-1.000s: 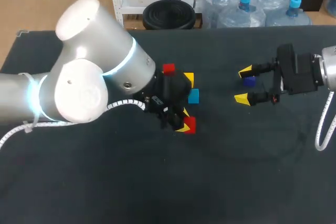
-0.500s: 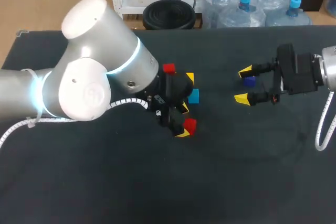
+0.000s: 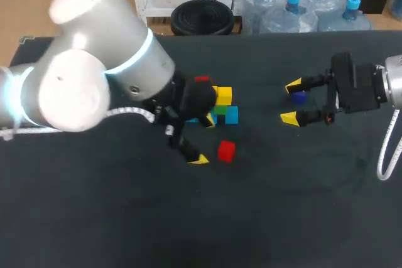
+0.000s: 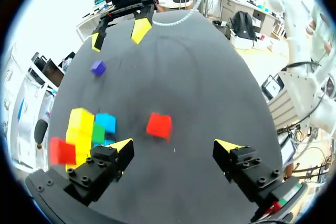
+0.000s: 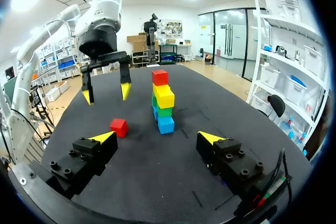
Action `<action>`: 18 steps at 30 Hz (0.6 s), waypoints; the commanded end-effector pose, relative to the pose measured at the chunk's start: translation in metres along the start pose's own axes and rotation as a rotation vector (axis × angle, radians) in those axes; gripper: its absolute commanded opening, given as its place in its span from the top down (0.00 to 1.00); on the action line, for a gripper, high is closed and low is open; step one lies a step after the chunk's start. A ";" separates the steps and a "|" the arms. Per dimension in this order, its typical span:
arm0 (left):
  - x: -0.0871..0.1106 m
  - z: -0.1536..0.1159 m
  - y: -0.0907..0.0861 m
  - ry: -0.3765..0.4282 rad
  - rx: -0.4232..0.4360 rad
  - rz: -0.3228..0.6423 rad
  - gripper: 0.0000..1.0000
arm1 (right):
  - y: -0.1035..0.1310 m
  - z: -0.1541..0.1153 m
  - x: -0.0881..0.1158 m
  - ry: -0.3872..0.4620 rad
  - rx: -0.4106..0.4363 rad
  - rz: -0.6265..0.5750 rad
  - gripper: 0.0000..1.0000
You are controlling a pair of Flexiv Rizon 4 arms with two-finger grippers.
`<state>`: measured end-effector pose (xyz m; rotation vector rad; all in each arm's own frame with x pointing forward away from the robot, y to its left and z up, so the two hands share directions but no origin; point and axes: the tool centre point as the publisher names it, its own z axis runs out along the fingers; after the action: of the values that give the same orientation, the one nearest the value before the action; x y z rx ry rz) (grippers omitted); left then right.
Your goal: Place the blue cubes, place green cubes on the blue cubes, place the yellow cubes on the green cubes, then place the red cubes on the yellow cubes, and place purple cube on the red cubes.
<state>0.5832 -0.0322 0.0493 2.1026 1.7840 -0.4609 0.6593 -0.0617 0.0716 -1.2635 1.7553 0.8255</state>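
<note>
Left gripper (image 3: 204, 141): jaws are spread wide and nothing is held between them. In the left wrist view, a loose red cube (image 4: 159, 125) is seen lying on the black table (image 3: 188, 230) just ahead of the gap between the fingers (image 4: 123, 145), touched by neither. In the head view this red cube (image 3: 226, 150) is placed just beside the lower yellow tip, on the side away from the arm.

Cube stack (image 5: 163, 103): it is located next to the left gripper, well apart from the right one. In the right wrist view, two adjoining columns are made out. The nearer column is built of a blue cube (image 5: 166, 124), a green cube (image 5: 164, 111) and a yellow cube (image 5: 164, 95). The farther column is topped by a second red cube (image 5: 159, 77). The lower blocks of the farther column are mostly hidden.

Right gripper (image 3: 291, 101): jaws are spread and nothing is pinched. A purple cube (image 3: 299, 97) is seen on the table between the two yellow tips, closer to the far one. In the left wrist view a gap is visible between the purple cube (image 4: 97, 67) and the nearest tip. The purple cube is not found in the right wrist view.
</note>
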 end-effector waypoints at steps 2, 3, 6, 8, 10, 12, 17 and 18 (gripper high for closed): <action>0.024 -0.039 -0.019 0.000 -0.031 -0.033 0.00 | 0.000 0.001 0.000 -0.002 0.000 -0.001 0.00; 0.030 -0.043 -0.021 -0.002 -0.040 -0.047 0.00 | 0.000 0.001 0.000 -0.002 0.000 -0.001 0.00; 0.048 -0.056 -0.026 -0.013 -0.064 -0.090 0.00 | 0.000 0.001 0.000 -0.002 0.000 -0.001 0.00; 0.058 -0.063 -0.028 -0.003 -0.085 -0.105 0.00 | 0.000 0.001 0.000 -0.002 0.000 -0.001 0.00; 0.071 -0.070 -0.030 0.007 -0.107 -0.129 0.00 | 0.000 0.001 0.000 -0.002 0.000 -0.001 0.00; 0.086 -0.077 -0.031 0.031 -0.127 -0.150 0.00 | 0.000 0.001 0.000 -0.002 0.000 -0.001 0.00; 0.115 -0.089 -0.033 0.049 -0.150 -0.179 0.00 | 0.000 0.001 0.000 -0.002 0.000 -0.001 0.00; 0.120 -0.091 -0.033 0.048 -0.155 -0.185 0.00 | 0.000 0.001 0.000 -0.002 0.000 -0.001 0.00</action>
<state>0.5786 0.1000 0.0700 1.8929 1.9976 -0.3160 0.6593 -0.0616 0.0717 -1.2635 1.7552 0.8255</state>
